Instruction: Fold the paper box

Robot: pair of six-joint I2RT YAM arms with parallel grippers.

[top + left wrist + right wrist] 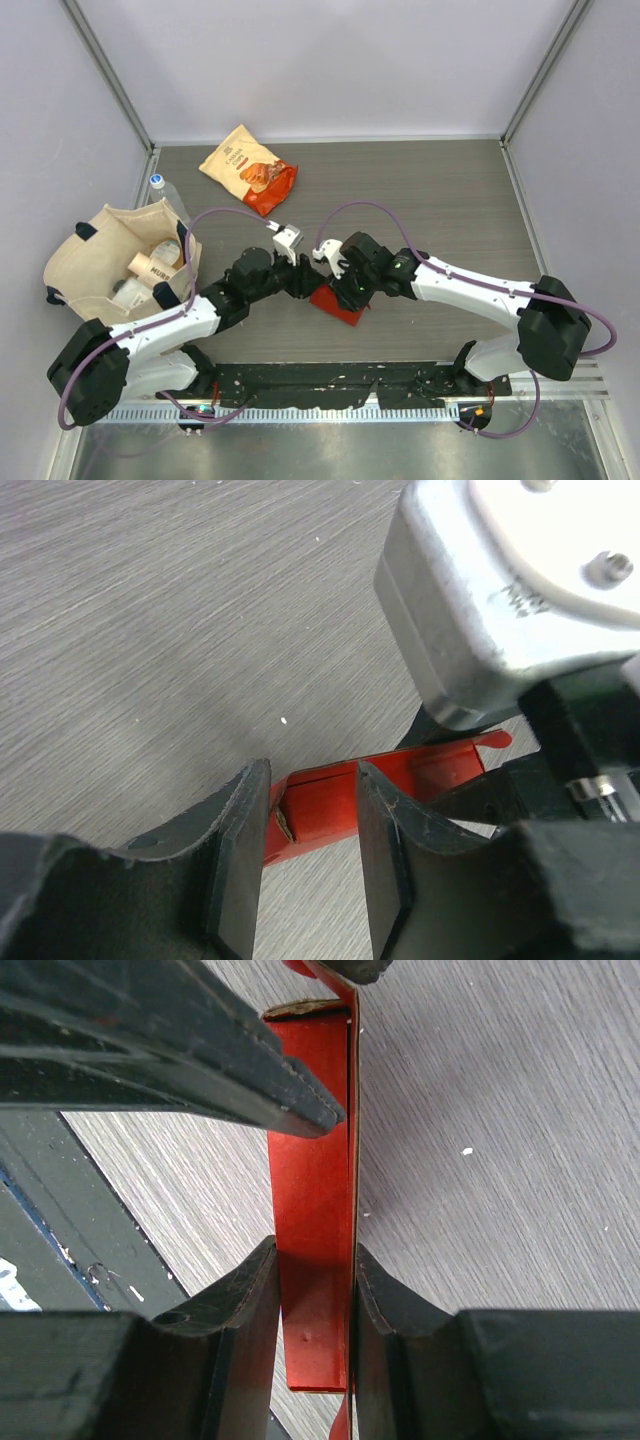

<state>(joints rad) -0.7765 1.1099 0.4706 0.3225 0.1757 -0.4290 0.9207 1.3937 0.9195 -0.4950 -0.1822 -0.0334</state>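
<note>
The paper box is a bright red cardboard piece held up above the grey table near the front middle. In the right wrist view it is a long narrow red trough with one wall upright. My right gripper is shut on the box, one finger on each side; it also shows in the top view. My left gripper is open, its tips spread along the box's end, where a corner is torn. It meets the box from the left.
An orange-and-cream snack bag lies at the back. A canvas tote with items and a clear bottle stand at the left. The black base rail runs along the near edge. The right arm's silver wrist is close above my left fingers.
</note>
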